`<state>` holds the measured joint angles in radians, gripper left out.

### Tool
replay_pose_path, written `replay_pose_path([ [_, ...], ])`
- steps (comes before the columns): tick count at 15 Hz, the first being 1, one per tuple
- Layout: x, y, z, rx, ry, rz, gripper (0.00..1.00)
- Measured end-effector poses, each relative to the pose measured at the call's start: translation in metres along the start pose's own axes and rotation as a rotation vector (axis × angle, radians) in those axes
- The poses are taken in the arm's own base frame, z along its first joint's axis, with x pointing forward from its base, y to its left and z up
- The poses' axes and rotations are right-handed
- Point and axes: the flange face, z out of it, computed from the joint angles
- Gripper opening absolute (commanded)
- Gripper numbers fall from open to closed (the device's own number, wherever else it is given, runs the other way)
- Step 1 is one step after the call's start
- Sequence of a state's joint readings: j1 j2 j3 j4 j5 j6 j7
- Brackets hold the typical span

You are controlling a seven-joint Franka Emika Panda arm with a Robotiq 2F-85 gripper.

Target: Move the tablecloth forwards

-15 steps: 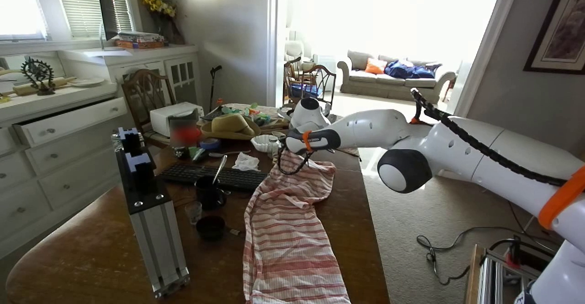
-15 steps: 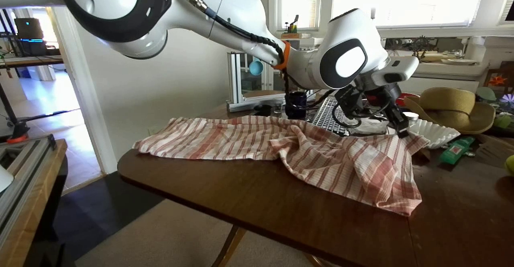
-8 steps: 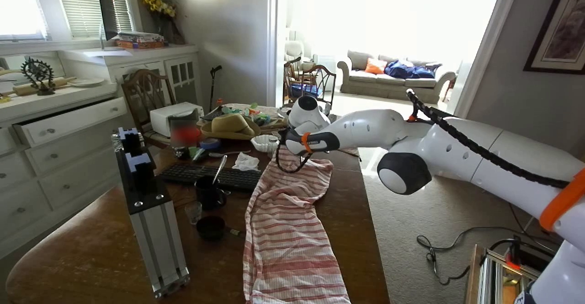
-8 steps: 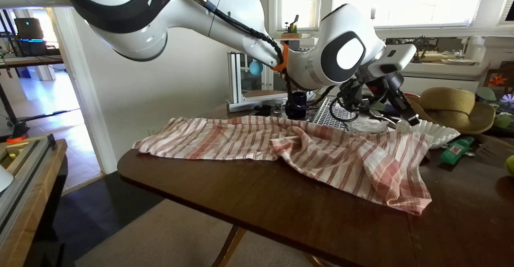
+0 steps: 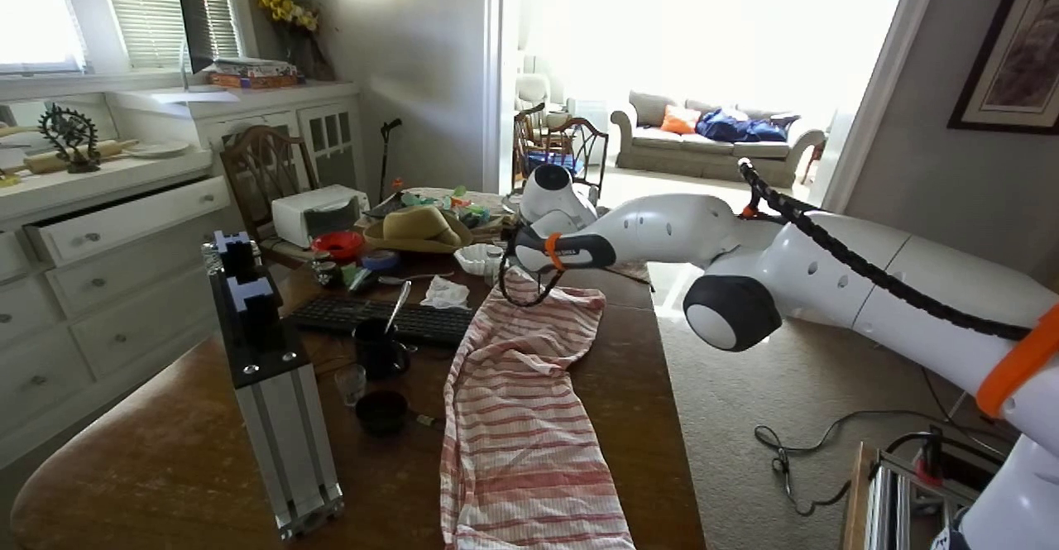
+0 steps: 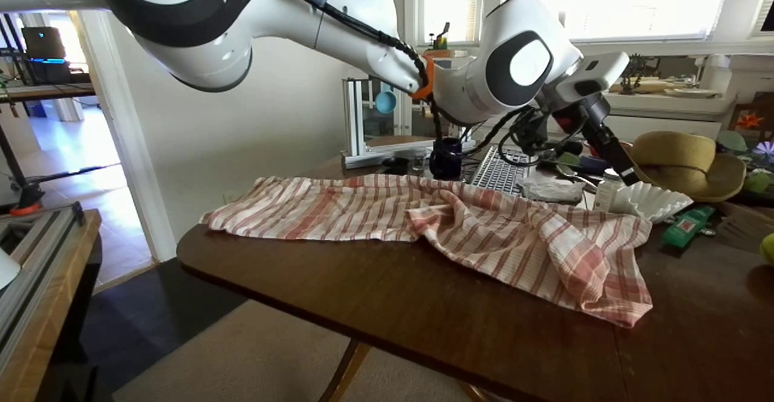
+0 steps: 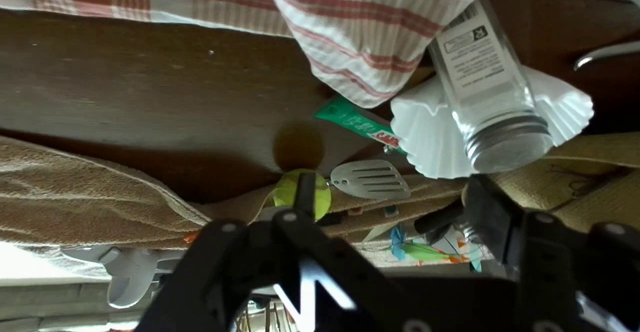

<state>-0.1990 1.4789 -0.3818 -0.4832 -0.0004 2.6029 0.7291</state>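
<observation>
The tablecloth, striped red and white, runs lengthwise along the dark wooden table, flat at its near part and bunched toward the far end. In an exterior view its folded far end lies loose near the white fluted dish. My gripper is open, its two fingers well apart with nothing between them. In an exterior view the fingertips hang just above and beyond the cloth's end, close to a clear jar and the dish. In the wrist view the cloth's corner lies apart from the fingers. Elsewhere the arm hides the gripper.
A clear jar with a metal lid stands beside the white fluted dish. Nearby are a green tube and a straw hat. A keyboard, black mug and metal frame line the cloth's side.
The gripper has opened and let go of the cloth, rising almost straight up. The cloth's far end shifted slightly farther along the table and has settled down.
</observation>
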Motion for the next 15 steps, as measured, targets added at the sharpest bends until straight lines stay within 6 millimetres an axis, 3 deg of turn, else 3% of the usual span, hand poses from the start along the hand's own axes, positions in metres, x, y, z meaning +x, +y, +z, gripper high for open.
replay_pose_path([
  [9,0.065,0.033,-0.04,0.001,-0.211,-0.364,1.0],
  [15,0.078,0.035,-0.052,0.025,-0.22,-0.429,1.0],
])
